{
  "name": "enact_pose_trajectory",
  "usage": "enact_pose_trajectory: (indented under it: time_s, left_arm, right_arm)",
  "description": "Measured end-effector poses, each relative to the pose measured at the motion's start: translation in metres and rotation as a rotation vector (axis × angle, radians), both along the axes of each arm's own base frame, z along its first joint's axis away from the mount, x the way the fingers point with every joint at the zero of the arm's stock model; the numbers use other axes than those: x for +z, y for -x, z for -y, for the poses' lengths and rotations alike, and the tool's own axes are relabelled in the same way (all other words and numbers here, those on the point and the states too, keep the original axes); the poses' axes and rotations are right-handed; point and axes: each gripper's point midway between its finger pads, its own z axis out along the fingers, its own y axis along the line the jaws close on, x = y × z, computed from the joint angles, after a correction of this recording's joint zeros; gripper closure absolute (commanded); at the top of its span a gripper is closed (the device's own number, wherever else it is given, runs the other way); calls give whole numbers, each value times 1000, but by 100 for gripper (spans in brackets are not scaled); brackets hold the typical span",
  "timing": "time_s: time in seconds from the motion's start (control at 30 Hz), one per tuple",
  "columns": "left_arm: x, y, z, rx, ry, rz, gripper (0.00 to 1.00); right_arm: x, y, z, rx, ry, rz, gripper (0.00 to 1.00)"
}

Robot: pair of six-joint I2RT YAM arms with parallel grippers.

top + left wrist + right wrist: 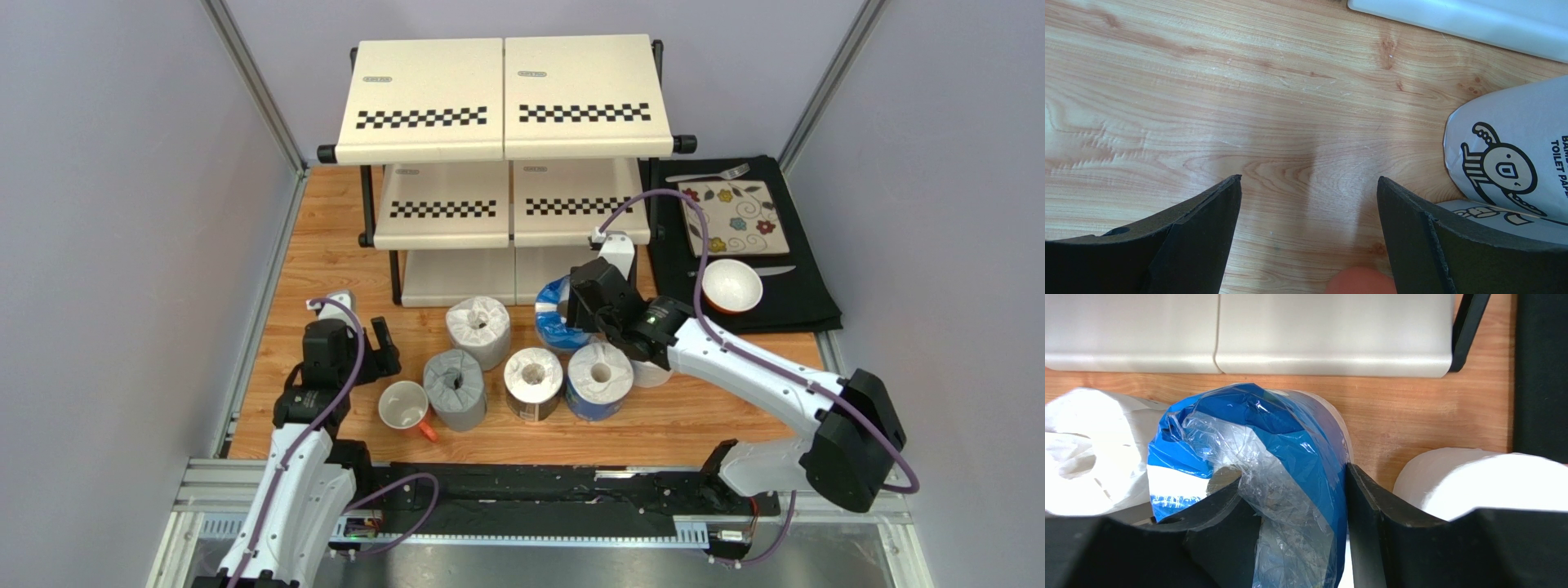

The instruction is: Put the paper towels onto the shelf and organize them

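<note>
Table (1229, 92): wood-grain top, smooth, low satin sheen. Shelf panels (429, 80): cream, smooth, faint speckle, semi-matt, plastic-looking. Frame (1467, 327): black tube, metal-looking, matt. Blue-wrapped roll (1290, 435): thin plastic film, glossy, crinkled, part clear. White roll (1100, 435): bare paper, soft, matt, fuzzy edges. Grey roll (1511, 135): smooth printed paper wrap, matt. Right gripper fingers (1389, 508): black, matt, fine grainy texture. Mat (803, 288): black, matt, cloth-like. Mug (402, 404): glossy glaze.

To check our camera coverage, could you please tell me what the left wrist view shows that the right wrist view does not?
Only left wrist: the left gripper open over bare wood, beside a grey printed roll. Only right wrist: the right gripper gripping a blue-wrapped roll, a white roll, the shelf. Both: the wooden table.
</note>
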Motion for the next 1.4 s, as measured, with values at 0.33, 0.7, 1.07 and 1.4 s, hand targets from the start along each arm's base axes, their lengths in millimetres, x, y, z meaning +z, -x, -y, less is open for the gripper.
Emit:
enact_pose_trajectory:
  time_s: [0.33, 0.7, 1.07, 1.4]
  left_arm:
    - [-1, 0, 1, -3, 2, -5, 11]
    - [-3, 1, 1, -6, 4, -13, 11]
    - [-3, 1, 2, -8, 4, -15, 10]
    - [-4, 1, 3, -14, 4, -22, 11]
  right_arm:
    - [54, 8, 8, 35, -74, 97, 89]
    - [108, 18, 8, 99, -210, 158, 89]
    - [136, 13, 15, 77, -253, 209, 89]
    - [174, 3, 22, 33, -256, 295, 90]
